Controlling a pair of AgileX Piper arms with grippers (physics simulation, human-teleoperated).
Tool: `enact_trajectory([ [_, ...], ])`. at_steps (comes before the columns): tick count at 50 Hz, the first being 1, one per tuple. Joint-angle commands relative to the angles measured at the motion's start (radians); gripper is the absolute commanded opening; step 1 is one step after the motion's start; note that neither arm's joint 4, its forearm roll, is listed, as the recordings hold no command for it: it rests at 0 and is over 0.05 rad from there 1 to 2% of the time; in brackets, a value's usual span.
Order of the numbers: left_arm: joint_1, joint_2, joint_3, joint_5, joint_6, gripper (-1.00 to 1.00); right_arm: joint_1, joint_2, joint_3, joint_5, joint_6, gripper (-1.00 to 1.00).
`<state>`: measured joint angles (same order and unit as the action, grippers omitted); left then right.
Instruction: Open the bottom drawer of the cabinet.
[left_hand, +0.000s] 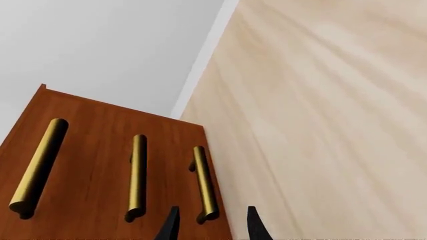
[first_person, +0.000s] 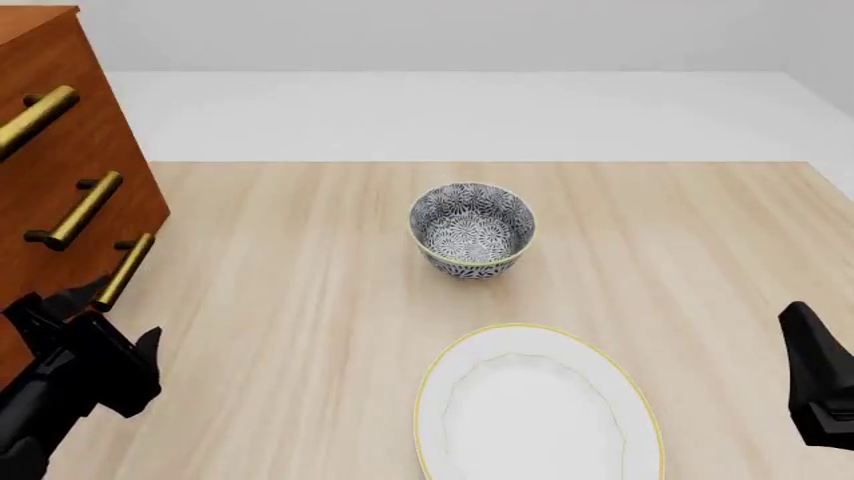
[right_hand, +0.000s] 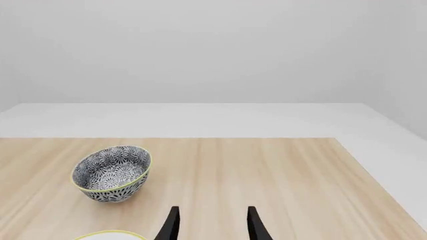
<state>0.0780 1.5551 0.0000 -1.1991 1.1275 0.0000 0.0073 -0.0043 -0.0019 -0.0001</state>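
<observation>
Cabinet (first_person: 67, 160) sits at the table's (first_person: 334, 300) 9 o'clock edge in the front view, drawer fronts facing the table centre. Three brass handles stacked; bottom drawer (first_person: 140, 215) is the lowest, its handle (first_person: 124, 271) nearest the tabletop. Drawer looks flush with the two above, not pulled out.

Left gripper (first_person: 96, 325) is low at about 8 o'clock, just beside the bottom handle's near end, fingers spread apart. In the left wrist view the two dark fingertips (left_hand: 169, 227) straddle the end of the handle (left_hand: 205, 184) with a gap either side; can't tell if either tip touches the bar. The other two handles and the cabinet (left_hand: 93, 150) front fill the rest of that view, with the table (left_hand: 320, 125) running alongside.

Right gripper (first_person: 821, 385) is parked at the 4 o'clock edge, well apart from everything. Right wrist view shows its fingers (right_hand: 255, 225) apart, nothing between them, pointing across the table (right_hand: 267, 175).

Bowl (first_person: 473, 228), patterned blue and white with a yellow rim, stands upright near table centre; also seen in the right wrist view (right_hand: 112, 172). Plate (first_person: 534, 410), white with a yellow rim, lies at 6 o'clock from the bowl, near but not touching
</observation>
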Motion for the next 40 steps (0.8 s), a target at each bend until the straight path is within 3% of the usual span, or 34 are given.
enact_trajectory([
  [1,0.01,0.014,0.0,-0.016,0.022,1.0,0.0,0.0,0.0,0.0,0.0,1.0],
  [20,0.015,0.029,-0.001,-0.02,0.07,1.0,0.0,0.0,0.0,0.0,0.0,1.0],
  [40,0.056,0.043,-0.007,-0.021,0.06,1.0,0.0,0.0,0.0,0.0,0.0,1.0],
])
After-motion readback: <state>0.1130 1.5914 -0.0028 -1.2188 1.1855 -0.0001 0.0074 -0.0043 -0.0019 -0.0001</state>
